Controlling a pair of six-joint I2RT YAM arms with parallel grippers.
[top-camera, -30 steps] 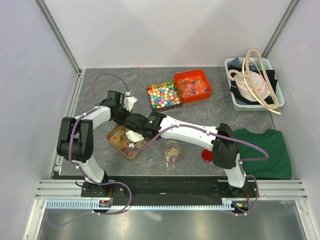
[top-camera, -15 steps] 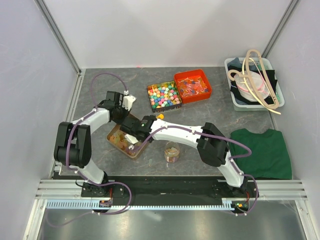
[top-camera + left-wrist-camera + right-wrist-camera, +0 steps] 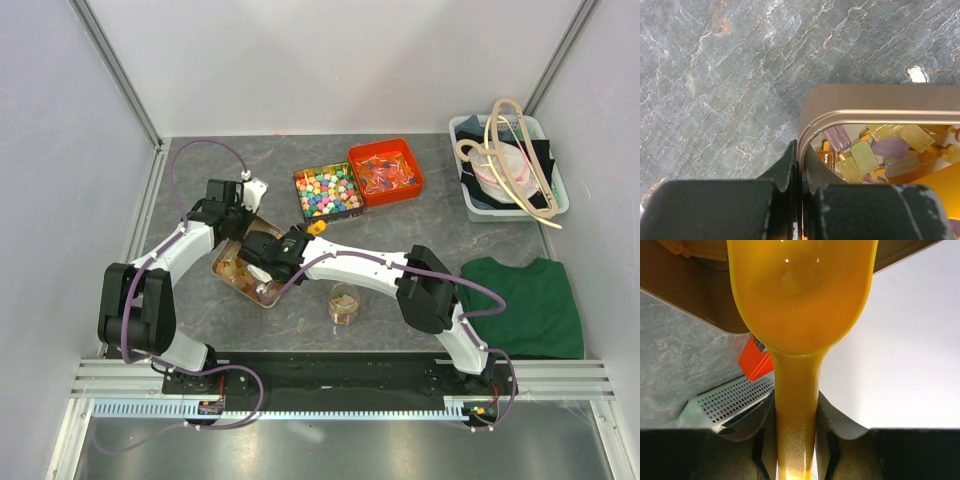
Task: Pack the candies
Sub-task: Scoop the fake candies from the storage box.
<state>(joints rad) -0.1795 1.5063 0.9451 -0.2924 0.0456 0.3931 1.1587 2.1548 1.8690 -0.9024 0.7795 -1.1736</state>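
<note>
The candies (image 3: 865, 152) are small pastel ice-lolly shapes in yellow, green, purple and amber, lying in a tan metal tray (image 3: 865, 100), which also shows in the top view (image 3: 228, 262). My left gripper (image 3: 801, 155) is shut on the tray's rim at a corner; from above it (image 3: 240, 222) sits at the tray's far edge. My right gripper (image 3: 795, 440) is shut on the handle of an orange scoop (image 3: 800, 290) whose bowl looks empty, held over the tray (image 3: 690, 295). From above the right gripper (image 3: 260, 272) is over the tray's middle. A glass jar (image 3: 344, 303) holding some candies stands right of the tray.
A tray of bright candies (image 3: 327, 191) and a red tray (image 3: 385, 172) sit behind. A grey bin (image 3: 508, 165) with looped tubing is at the back right. A green cloth (image 3: 530, 300) lies at the right. White walls enclose the table.
The left gripper has drawn the tan tray a little back and to the left. The right gripper with the scoop has moved a little back over the tray, and the right arm's elbow has shifted left.
</note>
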